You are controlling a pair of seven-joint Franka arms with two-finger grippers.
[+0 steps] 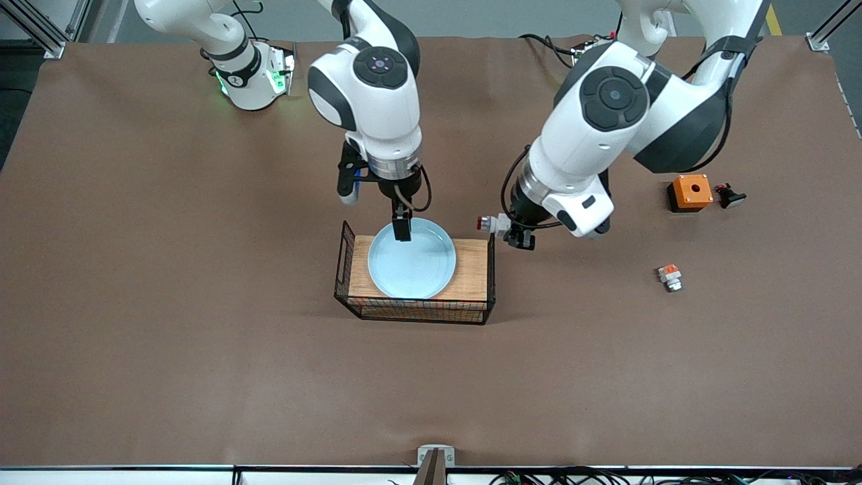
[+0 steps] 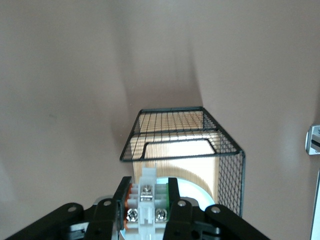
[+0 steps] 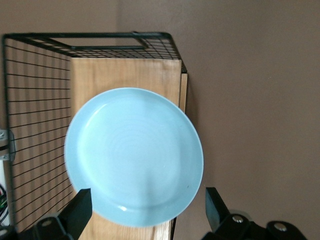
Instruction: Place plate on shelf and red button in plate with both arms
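Note:
The pale blue plate (image 1: 412,263) lies flat on the wooden floor of a black wire basket (image 1: 414,308). My right gripper (image 1: 402,229) hangs over the plate's rim on the side toward the robots. It is open and empty, and its fingers (image 3: 80,207) stand wide apart on either side of the plate (image 3: 134,150). My left gripper (image 1: 515,232) is shut on the red button (image 1: 491,224), held level with its red cap pointing at the basket, over the basket's end wall toward the left arm's end. In the left wrist view the button (image 2: 146,197) sits clamped in the left gripper (image 2: 146,187).
An orange box (image 1: 690,193) and a black-based button (image 1: 729,196) lie toward the left arm's end of the table. A white part with an orange-red block (image 1: 670,277) lies nearer the front camera. The basket has raised mesh end walls (image 2: 172,130).

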